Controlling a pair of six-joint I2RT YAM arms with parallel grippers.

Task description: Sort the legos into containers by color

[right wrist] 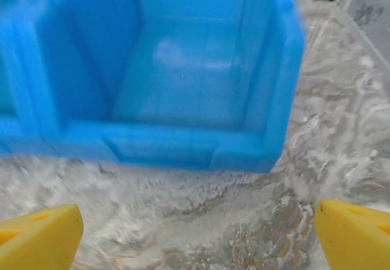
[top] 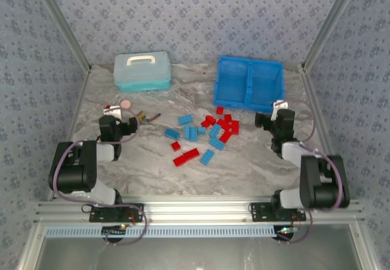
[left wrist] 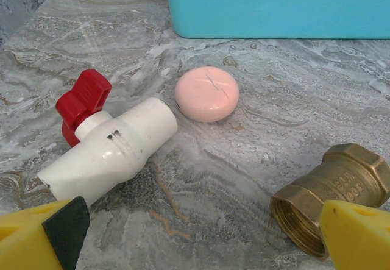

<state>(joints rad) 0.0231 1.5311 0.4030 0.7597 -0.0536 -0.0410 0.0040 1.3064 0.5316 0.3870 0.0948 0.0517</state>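
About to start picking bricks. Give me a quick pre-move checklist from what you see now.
1. Left gripper, jaws open and empty: ok.
2. Right gripper, jaws open and empty: ok.
3. Blue tray, both compartments empty: ok.
4. Legos loose, colours mixed, none in tray: ok.
5. Left side free of clutter: not ok; valve, pink disc and brass fitting lie just ahead.
6. Any legos stuck together: cannot tell.

We're in a robot lab cell here: left arm (top: pixel 76 167) and right arm (top: pixel 321 181) bolted to an aluminium rail (top: pixel 195 211) across the bottom of the frame, marble-look tabletop (top: pixel 256 166), patterned backdrop panels (top: pixel 195 14) boxing it in on three sides.
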